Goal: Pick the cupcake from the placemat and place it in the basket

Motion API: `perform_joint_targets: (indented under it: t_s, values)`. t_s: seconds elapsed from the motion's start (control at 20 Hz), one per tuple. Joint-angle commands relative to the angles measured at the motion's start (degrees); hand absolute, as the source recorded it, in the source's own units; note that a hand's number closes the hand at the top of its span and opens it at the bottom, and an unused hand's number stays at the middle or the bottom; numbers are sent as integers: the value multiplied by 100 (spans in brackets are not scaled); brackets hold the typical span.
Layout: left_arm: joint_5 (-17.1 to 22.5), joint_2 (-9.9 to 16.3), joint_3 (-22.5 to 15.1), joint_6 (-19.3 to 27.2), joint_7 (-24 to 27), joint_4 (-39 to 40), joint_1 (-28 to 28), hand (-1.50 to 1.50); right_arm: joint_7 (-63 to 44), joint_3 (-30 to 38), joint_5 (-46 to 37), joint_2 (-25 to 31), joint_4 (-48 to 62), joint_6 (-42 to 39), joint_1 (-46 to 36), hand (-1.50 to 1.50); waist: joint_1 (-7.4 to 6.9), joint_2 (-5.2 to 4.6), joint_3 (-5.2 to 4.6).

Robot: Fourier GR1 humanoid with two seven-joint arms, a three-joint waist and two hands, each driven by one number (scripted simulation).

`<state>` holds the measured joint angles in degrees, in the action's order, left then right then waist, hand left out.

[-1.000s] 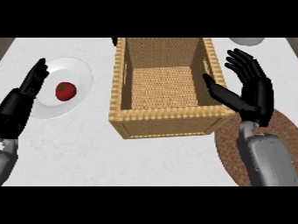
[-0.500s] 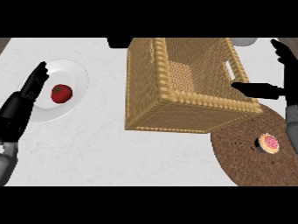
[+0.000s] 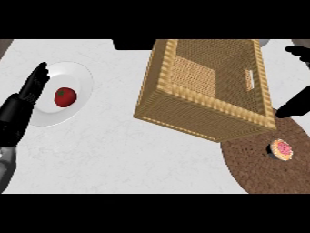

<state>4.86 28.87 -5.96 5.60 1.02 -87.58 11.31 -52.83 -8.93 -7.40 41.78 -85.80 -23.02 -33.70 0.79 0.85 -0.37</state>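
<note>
The cupcake point(image 3: 282, 149), with pink-and-yellow icing, sits on the round brown placemat point(image 3: 271, 175) at the lower right. The woven basket point(image 3: 197, 116) fills the middle; it stands tilted and turned, its open top facing up and its inside showing. My right hand point(image 3: 299, 101) is at the right edge, open. Its thumb touches the basket's right corner, and its fingers reach up beside the basket's far right side. The hand is above the cupcake and apart from it. My left hand point(image 3: 19, 107) rests open at the left, fingers up.
A white plate point(image 3: 80, 77) with a red tomato point(image 3: 64, 97) lies at the left, next to my left hand. A dark object point(image 3: 133, 44) and a white one point(image 3: 265, 43) show at the counter's far edge. Bare counter point(image 3: 117, 159) spreads below the basket.
The basket has tipped and turned clockwise, looming larger. My right hand has swung out to the right edge, uncovering the cupcake on the placemat. The left hand has stayed put.
</note>
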Motion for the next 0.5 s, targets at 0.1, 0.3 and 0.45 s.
perform_joint_targets:
  t_s: [0.1,0.3,0.45]
  values:
    - [-40,-93,-46,-6,-164,-270,-61,0,-1384,218,1277,398,-164,-1361,-301,-150,-40,-35,27]
    - [-121,-101,87,-7,-9,-173,-17,0,-1328,153,1494,612,-119,-1406,-49,-150,-38,-57,29]
    - [-116,-181,123,-58,135,-41,-175,0,-1435,141,1699,806,-363,-1379,217,-150,-24,-58,28]
